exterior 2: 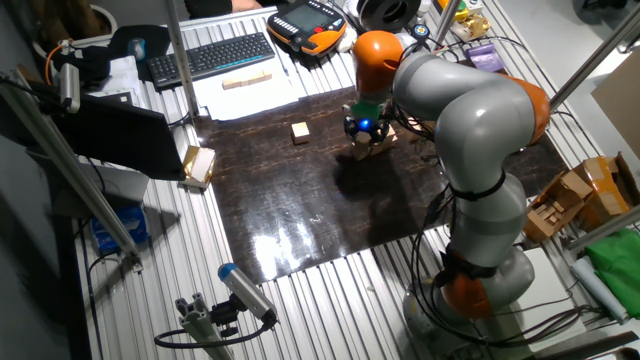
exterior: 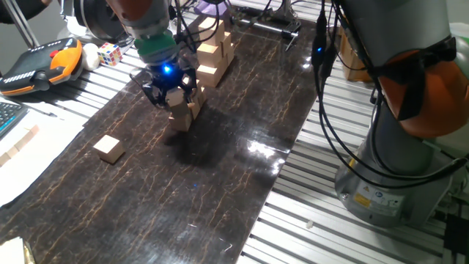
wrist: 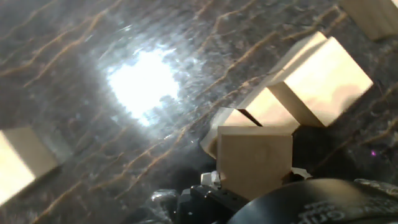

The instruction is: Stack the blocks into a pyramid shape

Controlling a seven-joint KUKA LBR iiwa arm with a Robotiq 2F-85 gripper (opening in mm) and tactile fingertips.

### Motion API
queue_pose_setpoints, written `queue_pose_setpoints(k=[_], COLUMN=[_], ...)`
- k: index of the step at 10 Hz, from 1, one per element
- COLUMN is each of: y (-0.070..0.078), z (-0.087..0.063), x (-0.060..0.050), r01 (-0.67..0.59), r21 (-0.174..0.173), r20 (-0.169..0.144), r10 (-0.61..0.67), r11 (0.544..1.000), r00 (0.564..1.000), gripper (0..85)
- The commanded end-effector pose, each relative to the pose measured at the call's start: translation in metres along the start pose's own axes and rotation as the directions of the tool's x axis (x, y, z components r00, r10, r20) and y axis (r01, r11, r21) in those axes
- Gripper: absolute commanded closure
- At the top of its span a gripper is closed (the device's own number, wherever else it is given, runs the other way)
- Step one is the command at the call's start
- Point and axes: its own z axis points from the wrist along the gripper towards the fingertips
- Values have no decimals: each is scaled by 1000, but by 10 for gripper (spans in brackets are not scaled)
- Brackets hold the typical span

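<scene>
A tan block (wrist: 254,163) is being gripped by the hand (exterior: 170,92) above the pyramid (exterior: 185,114); it should be squared over the cubes beneath before being released.

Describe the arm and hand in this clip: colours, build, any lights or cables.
The arm has rounded silver-grey segments with orange joint covers. A green ring sits above the black hand, which shows a glowing blue light. Black cables hang beside the arm's grey base.

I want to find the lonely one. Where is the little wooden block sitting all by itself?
The lone tan wooden cube sits on the dark marbled mat, left of the gripper and the small block pile in one fixed view.
</scene>
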Motion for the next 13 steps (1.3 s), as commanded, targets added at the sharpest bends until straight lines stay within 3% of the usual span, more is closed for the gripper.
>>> queue_pose_setpoints(k=[1,5,7,9,13], y=[0,-1,-3,-3,-2], z=[0,4,7,7,11], x=[0,-4,-6,-7,-12], r01=[-597,-655,-659,-686,-714], r21=[12,12,10,11,0], r20=[-57,-65,-58,-73,-52], r10=[597,654,658,685,713], r11=[802,756,752,727,700], r00=[801,754,750,725,699], gripper=[723,680,670,650,587])
